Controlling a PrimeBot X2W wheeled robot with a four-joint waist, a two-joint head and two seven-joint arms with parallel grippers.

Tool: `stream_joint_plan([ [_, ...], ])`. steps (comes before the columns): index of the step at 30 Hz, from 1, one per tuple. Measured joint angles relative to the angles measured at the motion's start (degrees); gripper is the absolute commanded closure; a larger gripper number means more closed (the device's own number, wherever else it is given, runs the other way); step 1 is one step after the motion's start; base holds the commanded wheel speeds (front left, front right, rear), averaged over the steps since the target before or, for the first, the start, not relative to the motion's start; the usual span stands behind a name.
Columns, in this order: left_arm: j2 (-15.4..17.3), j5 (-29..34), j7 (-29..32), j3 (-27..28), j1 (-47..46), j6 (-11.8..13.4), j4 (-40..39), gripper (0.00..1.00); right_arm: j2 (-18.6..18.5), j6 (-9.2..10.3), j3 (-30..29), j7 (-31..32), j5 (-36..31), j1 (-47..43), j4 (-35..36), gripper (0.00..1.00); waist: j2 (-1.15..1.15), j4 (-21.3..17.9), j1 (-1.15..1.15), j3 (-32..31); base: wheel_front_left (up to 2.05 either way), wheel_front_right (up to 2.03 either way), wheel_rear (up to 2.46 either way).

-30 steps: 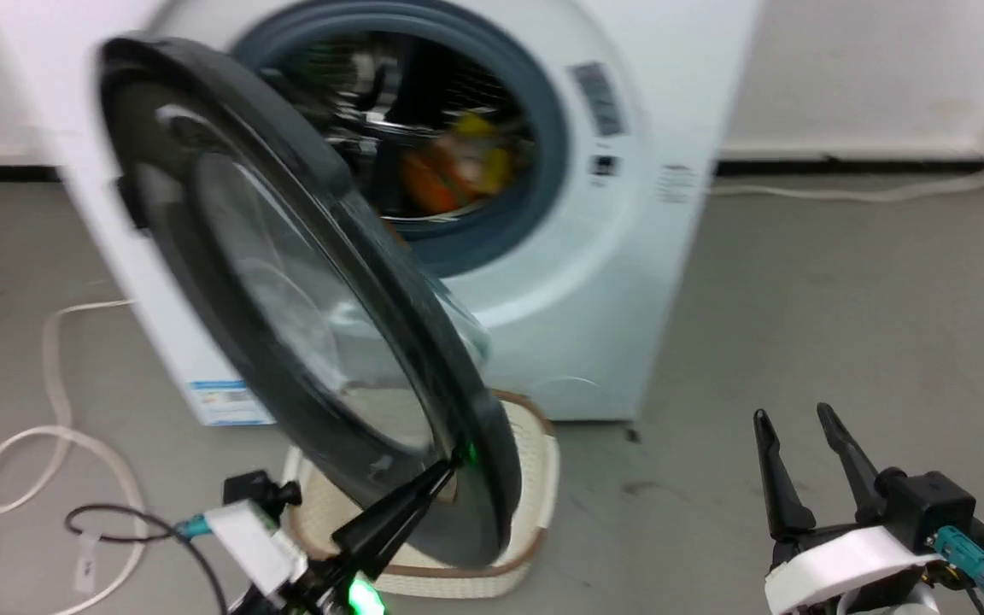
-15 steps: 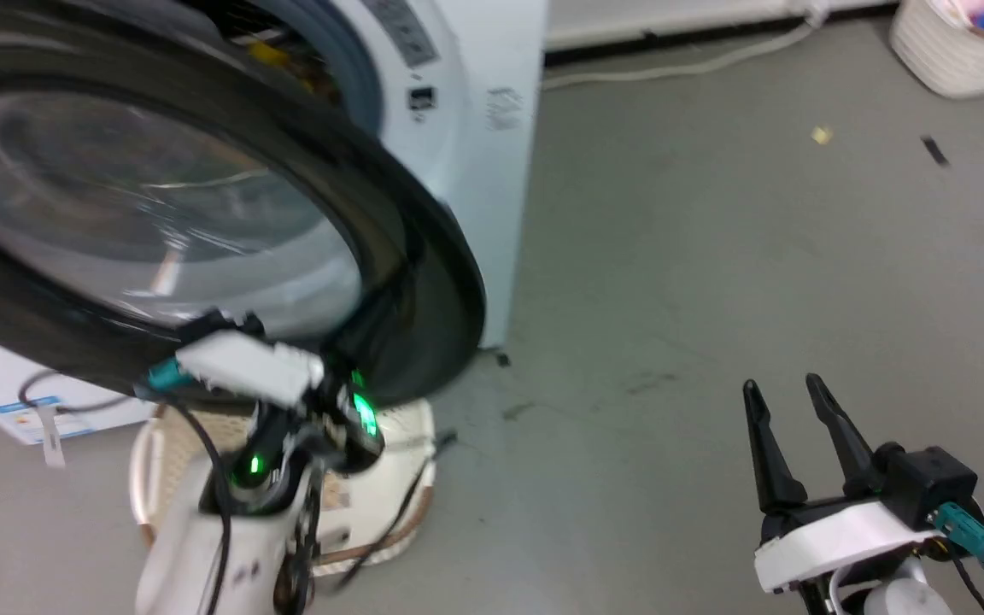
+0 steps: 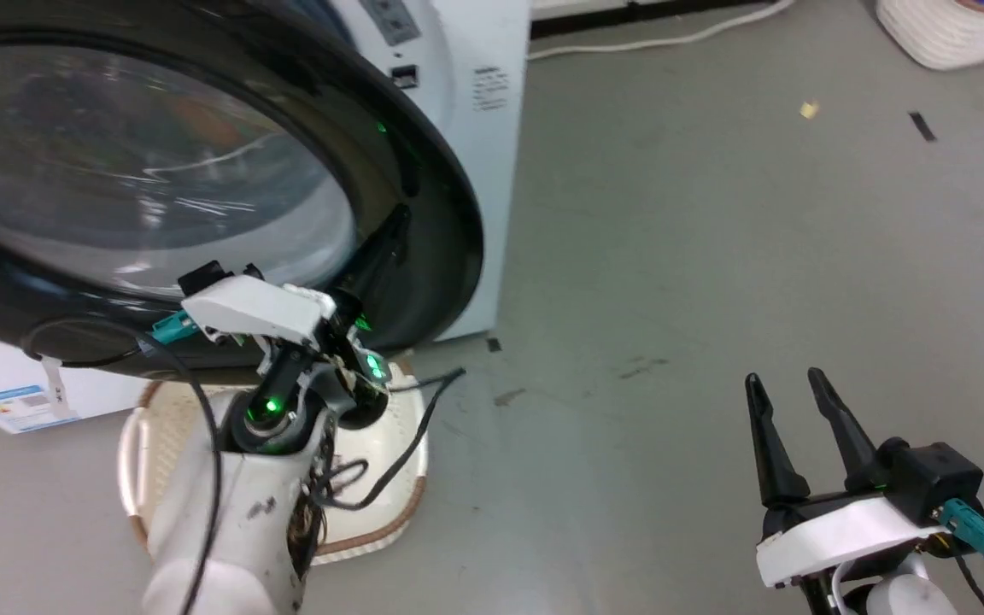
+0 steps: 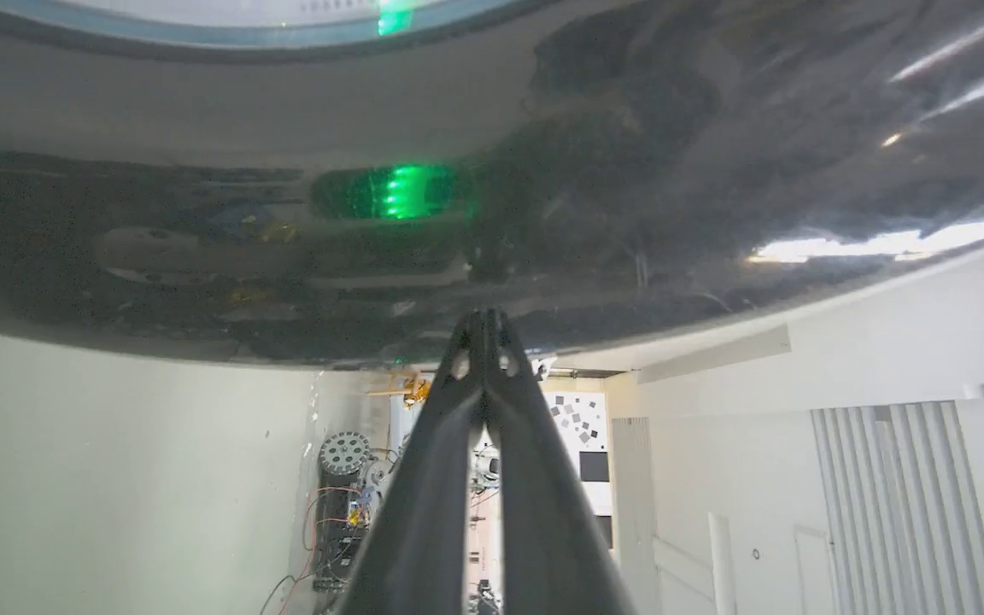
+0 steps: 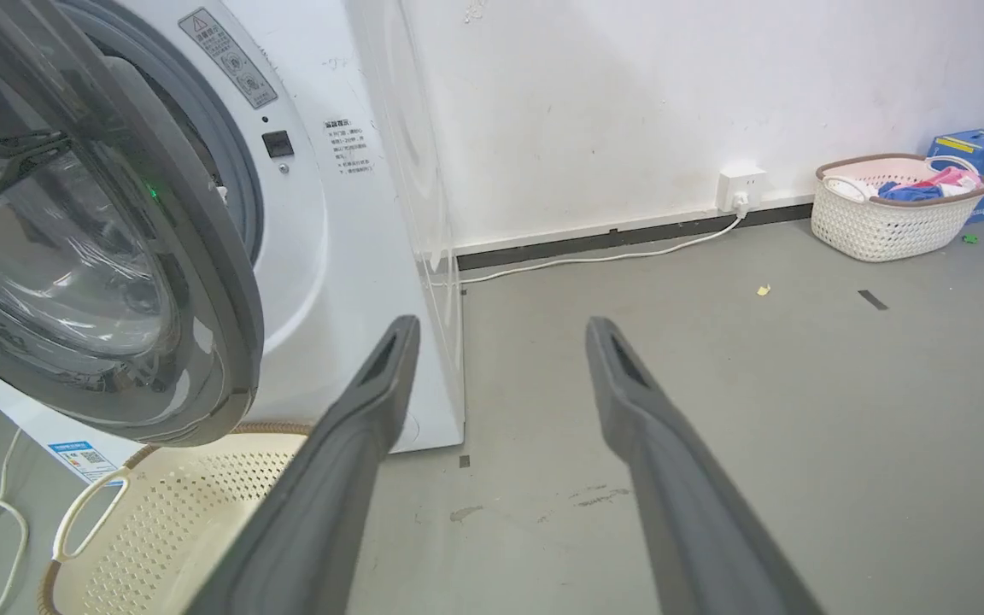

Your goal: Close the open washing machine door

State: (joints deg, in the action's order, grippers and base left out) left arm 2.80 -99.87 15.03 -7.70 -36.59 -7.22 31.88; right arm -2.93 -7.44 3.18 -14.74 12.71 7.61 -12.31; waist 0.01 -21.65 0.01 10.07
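While the washing machine door [image 3: 159, 154], ajar before the washing machine [image 3: 475, 128], is pressed on its glossy rim only by the pinched-shut left gripper [image 3: 398, 224], the tips may be slid off and the door left unlatched; the right gripper [image 3: 787, 384] is held spread, idle.

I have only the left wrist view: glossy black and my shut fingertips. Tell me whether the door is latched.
Observer: Not latched. The right wrist view shows the washing machine door ajar, with a gap to the washing machine front.
Operator: Report where the left gripper presses.
Observer: From the head view, the left gripper is on the lower right of the door's black ring.
Operator: Give me the right arm.
Observer: The right gripper is open, over the floor, apart from the machine.
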Motion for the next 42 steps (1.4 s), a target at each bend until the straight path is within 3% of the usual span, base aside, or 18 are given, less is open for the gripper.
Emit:
stream_joint_plan([
  [3,0.13,3.50,-0.22,-2.00,2.68,0.00,-2.64,1.00,0.00,0.00,-0.63,0.00,-0.20,-0.05,0.13,0.00,0.00,1.61,-0.01,-1.17,0.00,0.00,0.00],
  [5,1.36,10.02,-1.69,-5.58,5.98,0.00,-5.26,1.00,-0.01,0.00,-1.29,0.00,-0.62,-0.12,0.41,0.00,0.00,3.05,-0.01,-2.06,0.00,0.00,0.00],
  [6,1.85,12.61,-2.61,-7.25,7.95,0.00,-6.73,0.63,-0.02,0.00,-1.65,0.00,-0.81,-0.21,0.55,0.00,0.00,3.84,-0.01,-2.55,0.00,0.00,0.00],
  [7,2.55,14.74,-3.67,-8.90,10.06,0.00,-8.16,0.12,-0.03,0.00,-1.83,0.00,-1.10,-0.36,0.67,0.00,0.00,4.70,-0.01,-3.10,0.00,0.00,0.00],
  [8,3.24,16.59,-5.00,-10.35,12.18,0.00,-9.58,0.00,-0.03,0.00,-1.94,0.00,-1.27,-0.49,0.78,0.00,0.00,5.56,-0.01,-3.68,0.00,0.00,0.00],
  [11,6.45,21.68,-10.70,-14.04,17.68,0.00,-14.35,0.00,-0.01,0.00,-2.19,0.00,-1.88,-1.65,1.13,0.00,0.00,8.35,-0.02,-5.50,0.00,0.00,0.00],
  [14,12.65,30.99,-19.60,-18.76,20.67,-0.01,-17.55,0.00,-0.02,0.00,-2.50,0.00,-2.30,-2.45,1.47,0.00,0.00,11.48,-0.02,-7.05,0.00,0.00,0.00],
  [17,19.61,43.24,-27.96,-23.10,21.35,-0.01,-14.77,0.00,-0.01,0.00,-2.36,0.00,-2.89,-2.60,1.76,0.00,0.00,14.68,-0.02,-8.41,0.00,0.00,0.00],
  [20,21.70,53.34,-29.63,-21.78,21.70,0.90,-11.48,0.00,0.00,0.00,-2.38,0.00,-3.58,-3.11,2.01,0.00,0.00,17.71,-0.02,-9.69,0.00,0.00,0.00],
  [25,17.09,69.27,-29.77,-9.21,24.88,5.11,-18.80,0.00,-0.01,0.00,-2.55,0.01,-3.74,-4.21,2.27,0.00,0.00,22.26,-0.02,-11.28,0.00,0.00,0.00],
  [28,13.57,77.00,-29.78,-4.69,29.66,5.83,-22.88,0.00,0.01,0.00,-2.23,0.00,-3.75,-4.47,2.10,0.00,0.00,24.10,-0.02,-12.07,0.00,0.00,0.00],
  [31,10.60,82.76,-29.80,-1.77,33.31,4.87,-26.95,0.00,0.01,0.00,-2.09,0.00,-3.74,-4.54,1.98,0.00,0.00,24.86,-0.02,-12.73,0.00,0.00,0.00],
  [34,8.67,86.62,-29.78,-1.19,35.40,2.36,-29.18,0.00,0.00,0.00,-2.16,0.00,-3.63,-4.84,1.80,0.00,0.00,24.88,-0.01,-12.79,0.00,0.00,0.00],
  [42,6.58,89.70,-29.78,-1.05,36.66,0.09,-28.43,0.00,0.00,0.00,-1.37,0.00,-2.98,-5.72,0.49,0.00,0.00,23.67,-0.01,-12.27,0.00,0.00,0.00],
])
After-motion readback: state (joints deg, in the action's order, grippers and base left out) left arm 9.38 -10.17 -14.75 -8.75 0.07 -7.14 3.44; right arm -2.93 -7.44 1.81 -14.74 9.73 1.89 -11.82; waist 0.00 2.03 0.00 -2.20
